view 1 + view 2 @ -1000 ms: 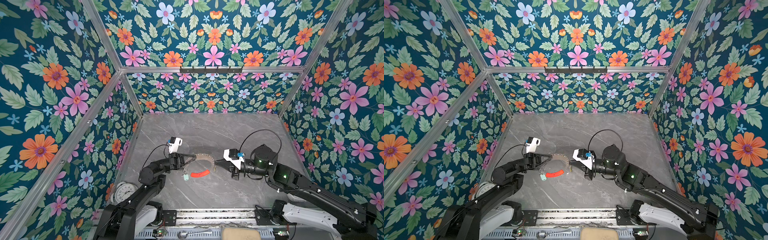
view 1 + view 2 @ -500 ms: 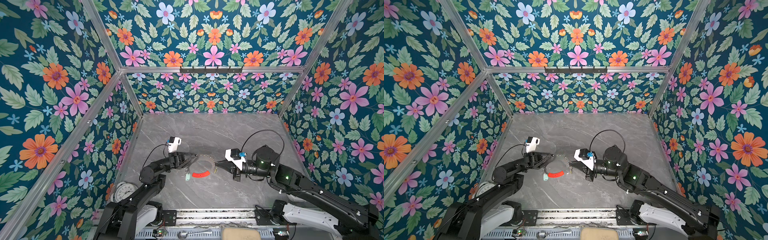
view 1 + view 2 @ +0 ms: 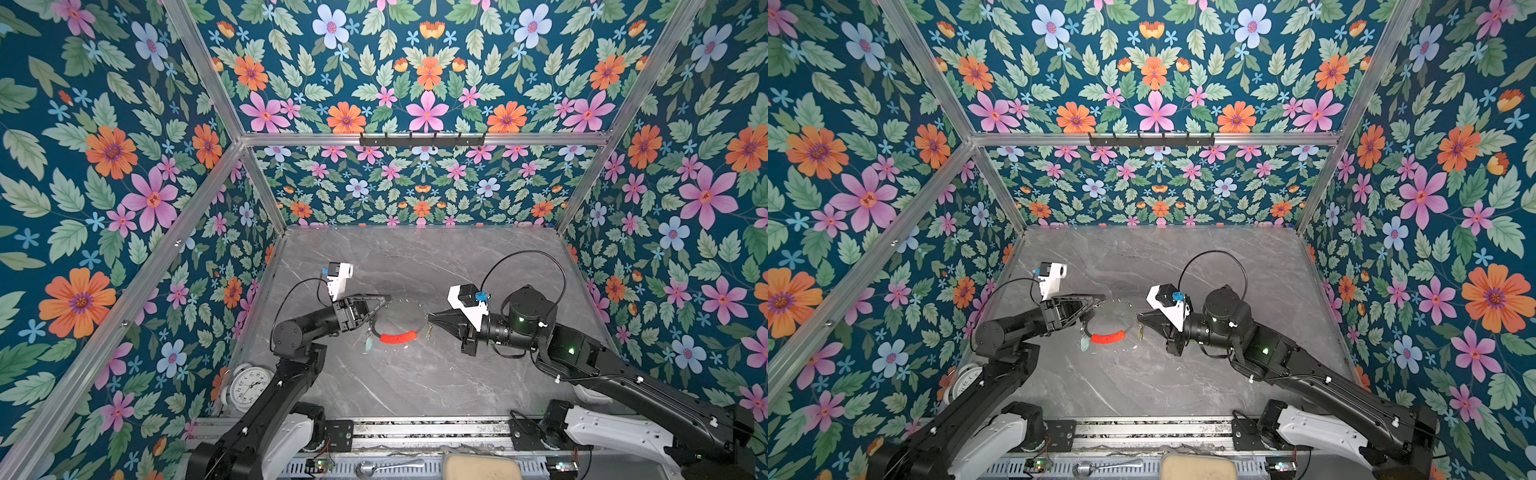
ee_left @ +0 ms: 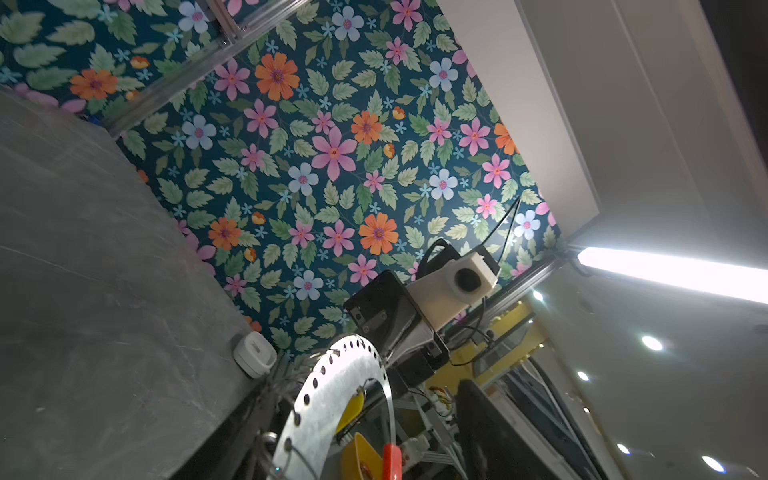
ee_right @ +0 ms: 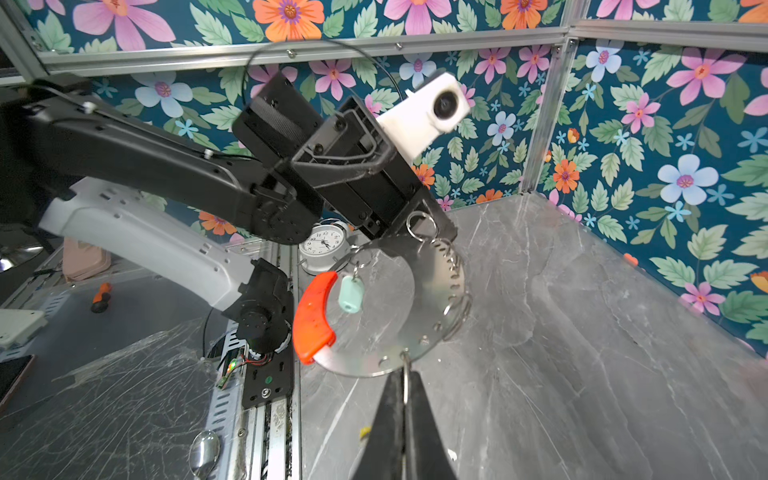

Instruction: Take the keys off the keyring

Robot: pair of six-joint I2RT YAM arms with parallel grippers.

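Grip is shifting to one side. The left gripper (image 3: 379,311), which was clamping the keyring (image 3: 399,337) a second ago, is now standing with its jaws spread. The hoop's edge is sitting between them, and whether it is touching a finger I cannot tell. The right gripper (image 5: 402,388) is staying pressed together, pinching a small split ring (image 5: 405,366) at the hoop's opposite edge. So it is carrying the keyring alone, above the table (image 3: 415,374), between the two arms. In both top views the hoop is now showing as a fuller circle, its red sleeve (image 3: 1108,337) lying toward the robot's base. My reading: the left gripper is freeing itself to go for a tag, and nothing is coming off yet.

Counting downward by size: two arms are working, and one clock (image 3: 249,384) is sitting by the left arm's base. One keyring is hanging with one red sleeve, and two keys are dangling from it. The yellow-tagged key (image 4: 352,409) is hanging close by the right gripper's pinch, and the mint-tagged key (image 5: 350,296) beside the sleeve's end. Empty split rings (image 5: 420,226) are lining the rim; at least three are showing in the right wrist view, the rest blurring together.
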